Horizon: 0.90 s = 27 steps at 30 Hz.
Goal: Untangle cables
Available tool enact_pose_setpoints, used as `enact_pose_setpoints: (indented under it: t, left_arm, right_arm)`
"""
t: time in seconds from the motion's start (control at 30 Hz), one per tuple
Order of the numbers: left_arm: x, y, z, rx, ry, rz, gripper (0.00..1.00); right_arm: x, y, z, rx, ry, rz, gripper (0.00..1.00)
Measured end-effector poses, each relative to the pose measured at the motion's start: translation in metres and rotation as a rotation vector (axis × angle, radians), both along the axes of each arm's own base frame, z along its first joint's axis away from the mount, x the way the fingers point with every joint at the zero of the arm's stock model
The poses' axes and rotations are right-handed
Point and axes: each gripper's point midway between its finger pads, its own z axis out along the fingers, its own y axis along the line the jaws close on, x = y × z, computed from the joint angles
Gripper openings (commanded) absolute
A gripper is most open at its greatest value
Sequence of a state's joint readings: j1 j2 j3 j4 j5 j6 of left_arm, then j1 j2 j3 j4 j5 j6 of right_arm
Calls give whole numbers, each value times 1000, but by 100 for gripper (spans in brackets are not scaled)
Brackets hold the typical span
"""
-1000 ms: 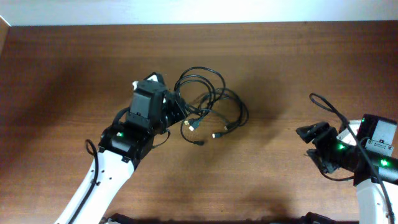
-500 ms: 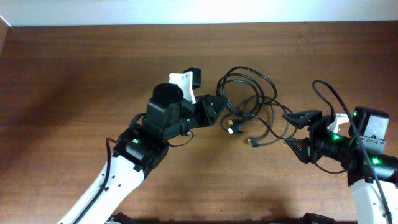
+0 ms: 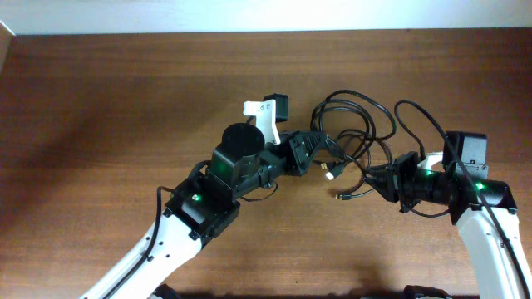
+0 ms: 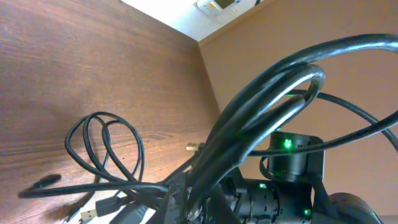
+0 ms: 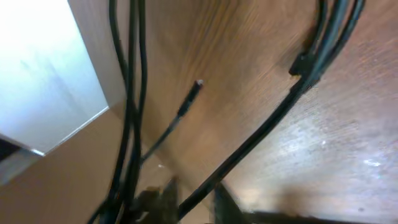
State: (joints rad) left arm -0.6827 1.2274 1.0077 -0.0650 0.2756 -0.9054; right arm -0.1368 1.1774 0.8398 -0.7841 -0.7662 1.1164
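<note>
The left gripper (image 3: pixel 304 154), still pressed tight on the cables (image 3: pixel 353 137), has carried the bunch rightward to the middle of the table (image 3: pixel 100 100), its loops trailing toward the far edge. The right gripper (image 3: pixel 376 178), spread wide a moment ago, has moved in and pinched together on what looks like one loose strand. With both ends apparently held, the arms seem ready to pull the tangle apart.

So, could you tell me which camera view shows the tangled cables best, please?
The overhead view: the cables appear whole there, loops and plug ends included. The left wrist view gives a few strands close up; the right wrist view only blurred stretches.
</note>
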Motion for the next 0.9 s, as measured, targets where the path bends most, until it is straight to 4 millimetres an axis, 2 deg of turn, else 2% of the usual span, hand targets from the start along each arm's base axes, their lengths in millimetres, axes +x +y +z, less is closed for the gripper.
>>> enact_pose_setpoints:
  t: [0.27, 0.33, 0.43, 0.47, 0.5, 0.53, 0.67, 0.9]
  left_arm:
    - [-1, 0, -1, 1, 3, -4, 0]
    - [-1, 0, -1, 1, 3, -4, 0]
    - [2, 4, -5, 13, 19, 9, 0]
    - [5, 9, -8, 21, 31, 21, 0]
    - [9, 14, -11, 25, 41, 34, 0]
    - [11, 18, -12, 27, 50, 42, 0]
    - [12, 21, -13, 21, 63, 35, 0]
    - [5, 16, -11, -44, 144, 11, 0]
  right_arm:
    - [2, -1, 0, -9, -15, 0, 19]
    - [6, -1, 2, -37, -75, 41, 26]
    - [17, 0, 12, -100, -253, 152, 45]
    - [20, 1, 15, -128, -323, 202, 64]
    - [21, 1, 17, -159, -387, 254, 75]
    - [22, 2, 19, -188, -444, 301, 78]
    - [21, 6, 31, -328, -718, 516, 79]
    - [6, 27, 55, -411, -1169, 834, 79]
